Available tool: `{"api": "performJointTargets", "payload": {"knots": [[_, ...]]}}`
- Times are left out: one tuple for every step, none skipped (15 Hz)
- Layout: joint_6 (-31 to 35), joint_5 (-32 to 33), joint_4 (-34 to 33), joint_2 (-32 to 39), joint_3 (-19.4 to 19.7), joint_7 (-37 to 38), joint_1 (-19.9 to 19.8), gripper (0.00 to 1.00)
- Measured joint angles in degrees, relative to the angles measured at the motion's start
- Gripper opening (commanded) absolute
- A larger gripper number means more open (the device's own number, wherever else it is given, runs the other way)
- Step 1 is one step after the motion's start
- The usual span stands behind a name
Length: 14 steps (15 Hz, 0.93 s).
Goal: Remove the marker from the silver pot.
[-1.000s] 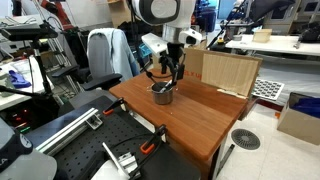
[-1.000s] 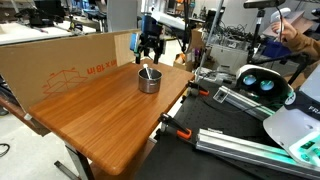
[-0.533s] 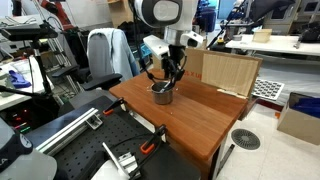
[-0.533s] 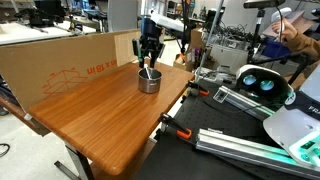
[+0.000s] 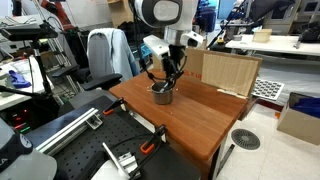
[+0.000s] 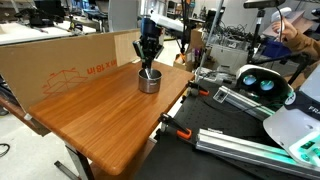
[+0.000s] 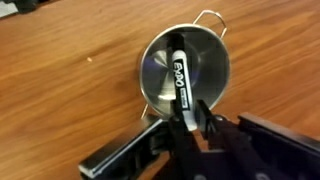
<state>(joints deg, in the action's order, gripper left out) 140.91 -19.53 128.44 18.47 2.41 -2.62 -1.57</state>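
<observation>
Vs 1 s ago, gripper (image 6: pixel 148 60) has closed: it was wide open, now its jaws are mostly shut at rim level, and the other exterior view shows the same (image 5: pixel 166 82). Pot hasn't shifted on the table (image 6: pixel 95 115). So approach looks done, grasp is the step in hand, and nothing is lifted yet.

Marker (image 7: pixel 181 80) is in the pot, lower end on the shiny floor, upper end poking over the rim on the gripper side. In the wrist view its long axis runs approx top-to-bottom of frame, tilted slightly, w/ white lettering along the barrel. It stands steep, leaning on the rim, not flat. One end is black, the other white.

Jaws: narrow, one finger (image 7: pixel 209 128) each side of the marker's upper end, close in. Can't tell if they're pinching it or just bracketing it.

Judgement: w/ the axis near vertical, a straight pull up should clear the rim. A weak pinch may let it slip back.
</observation>
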Motion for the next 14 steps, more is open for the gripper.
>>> {"api": "performJointTargets", "payload": {"knots": [[-0.01,0.0,-0.01,0.0,0.0,-0.07,-0.01,0.05],[-0.02,0.0,-0.02,0.0,0.0,-0.1,-0.02,0.05],[-0.02,0.02,-0.05,0.0,0.0,-0.1,-0.02,0.05],[-0.03,0.15,-0.15,0.0,0.0,-0.1,-0.02,0.05],[-0.02,0.32,-0.4,-0.03,-0.02,-0.1,-0.02,0.05],[-0.02,0.46,-0.73,-0.13,-0.07,-0.1,-0.01,0.05],[-0.02,0.5,-1.09,-0.37,-0.19,-0.1,0.0,0.05],[-0.02,0.5,-1.44,-0.79,-0.35,-0.1,0.0,0.05],[0.03,0.51,-1.69,-1.46,-0.51,-0.1,0.02,0.05],[0.04,0.59,-1.85,-2.33,-0.62,-0.1,0.05,0.05],[0.05,0.72,-1.96,-3.42,-0.65,-0.1,0.08,0.05],[0.06,0.93,-2.0,-4.67,-0.66,-0.08,0.07,0.05],[0.06,0.96,-2.03,-6.05,-0.66,-0.08,0.04,0.05],[0.06,0.96,-2.04,-7.55,-0.62,-0.05,-0.01,0.05]]}}
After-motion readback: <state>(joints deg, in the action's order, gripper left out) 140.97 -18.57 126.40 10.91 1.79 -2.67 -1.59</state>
